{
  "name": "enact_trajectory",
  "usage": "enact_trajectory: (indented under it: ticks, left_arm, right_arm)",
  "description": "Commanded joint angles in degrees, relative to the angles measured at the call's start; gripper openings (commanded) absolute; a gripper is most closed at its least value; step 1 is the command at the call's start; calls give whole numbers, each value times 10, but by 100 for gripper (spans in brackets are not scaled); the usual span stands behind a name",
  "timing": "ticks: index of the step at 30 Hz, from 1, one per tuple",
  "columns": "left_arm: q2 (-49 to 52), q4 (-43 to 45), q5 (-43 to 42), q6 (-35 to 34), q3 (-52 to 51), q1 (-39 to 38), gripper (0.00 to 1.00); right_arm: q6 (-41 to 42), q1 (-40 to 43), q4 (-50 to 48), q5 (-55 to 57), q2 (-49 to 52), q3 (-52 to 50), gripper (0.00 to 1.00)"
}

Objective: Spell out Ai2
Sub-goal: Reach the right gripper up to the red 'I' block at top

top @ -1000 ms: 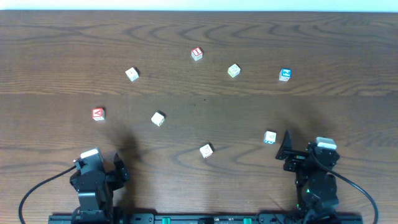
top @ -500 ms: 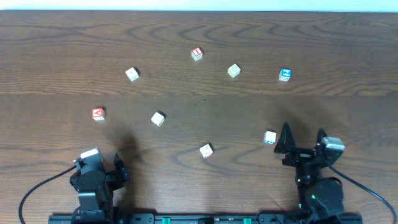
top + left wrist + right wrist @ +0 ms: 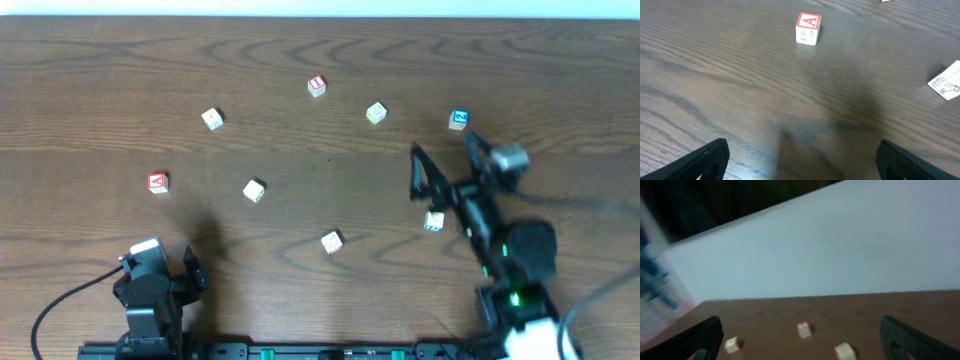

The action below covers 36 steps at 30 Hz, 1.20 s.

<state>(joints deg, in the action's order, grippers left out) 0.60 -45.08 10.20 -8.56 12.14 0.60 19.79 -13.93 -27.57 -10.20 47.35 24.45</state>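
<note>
Several letter blocks lie scattered on the wooden table (image 3: 320,150). A red A block (image 3: 158,182) lies at the left and shows in the left wrist view (image 3: 808,28). A red-topped block (image 3: 317,86) lies at the back and appears blurred in the right wrist view (image 3: 803,328). A blue block (image 3: 459,120) lies at the back right. My left gripper (image 3: 160,265) (image 3: 800,160) is open and empty, low at the front left. My right gripper (image 3: 443,160) (image 3: 807,345) is open and empty, raised above a white-and-blue block (image 3: 434,221).
Other white blocks lie at the back left (image 3: 212,119), the back middle (image 3: 376,113), the centre left (image 3: 254,190) and the centre front (image 3: 332,241). A pale wall (image 3: 840,255) stands beyond the table's far edge.
My right arm has lifted and reached forward from the front right, with its gripper now open above the white-and-blue block. The left arm and the blocks have not moved.
</note>
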Motion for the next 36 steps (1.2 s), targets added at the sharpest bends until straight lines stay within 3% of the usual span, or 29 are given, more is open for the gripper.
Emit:
enact_trajectory:
  ticks: [1,6,20,29,36]
  left_arm:
    - [-3,-23,-2,7,-16,1,95]
    - [-3,-23,-2,7,-16,1,95]
    - [-3,-23,-2,7,-16,1,95]
    - [-3,-23,-2,7,-16,1,95]
    - [-3,-23,-2,7,-16,1,95]
  right_arm:
    - [-19,3,-3,-120,102,103,99]
    - [-19,2,14,-199,299,302,99]
    - [-120,-62,79,-157,692,734,99]
    - [-122,-61,184,-129,888,954,99]
    - [-125,-61,276,-129,963,1000,99]
